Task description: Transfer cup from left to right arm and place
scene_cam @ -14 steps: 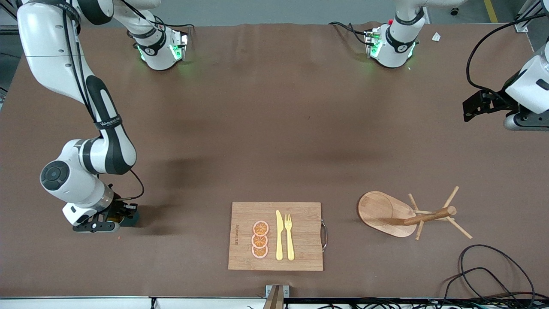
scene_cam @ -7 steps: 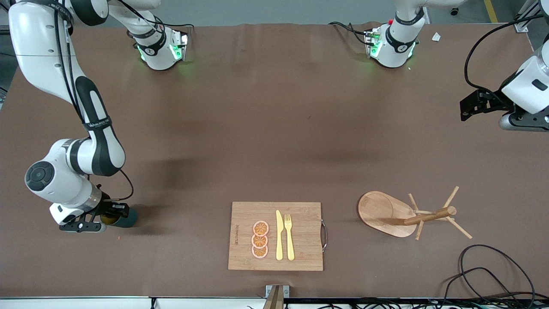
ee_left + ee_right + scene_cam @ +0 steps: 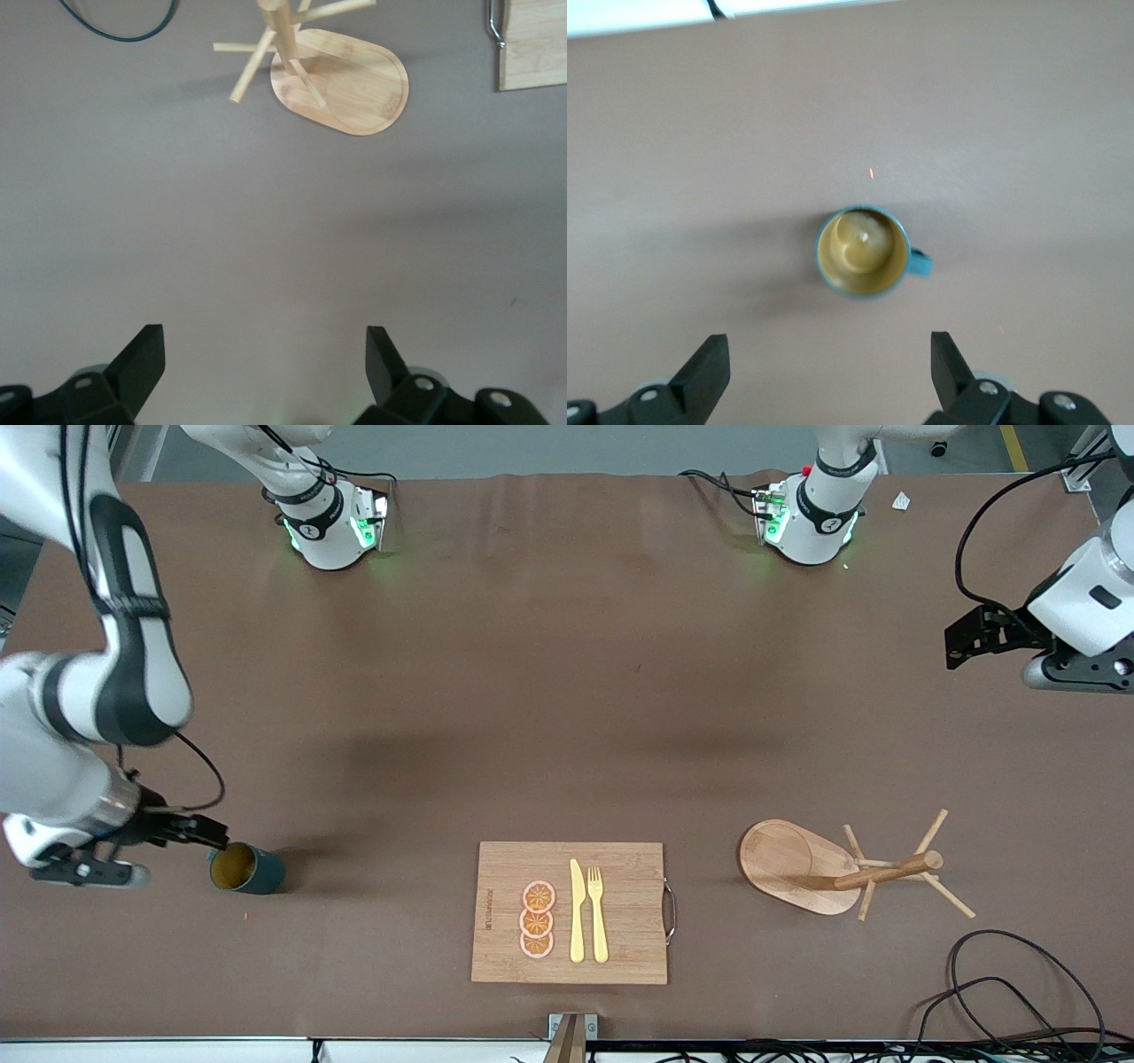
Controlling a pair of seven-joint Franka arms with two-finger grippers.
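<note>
Front view: cup (image 3: 246, 870) stands upright on the desk (image 3: 549, 691) toward the right arm's end, about as near the front camera as the cutting board (image 3: 496, 886). Teal outside, tan-yellow inside, mouth up. Nothing grips it.

Right wrist view adds what the front view lacks: a look straight down into the cup (image 3: 862, 252). Inside is only the tan-yellow bottom with a pale glint; no contents made out. Small handle juts from one side. A tiny red speck (image 3: 872, 173) lies on the desk near the cup; the front view shows it too, slightly nearer the camera than the cup.

Right pincer (image 3: 828, 376): released, both fingers spread wide, holding nothing, up over the desk with the cup apart from both fingertips. In the front view the right pincer (image 3: 190, 834) hangs just beside the cup at the desk's edge.

Left pincer (image 3: 266, 363): released, fingers spread, empty. Left arm waits over the desk's left-arm end, well apart from the cup.

Left wrist view shows the wooden peg rack (image 3: 332, 75), its oval base bare, and one corner of the cutting board with a metal handle.

On the board: three orange slices (image 3: 537, 919), a yellow knife (image 3: 577, 911) and a yellow fork (image 3: 598, 912), side by side. Wooden peg rack sits toward the left arm's end, beside the board.
</note>
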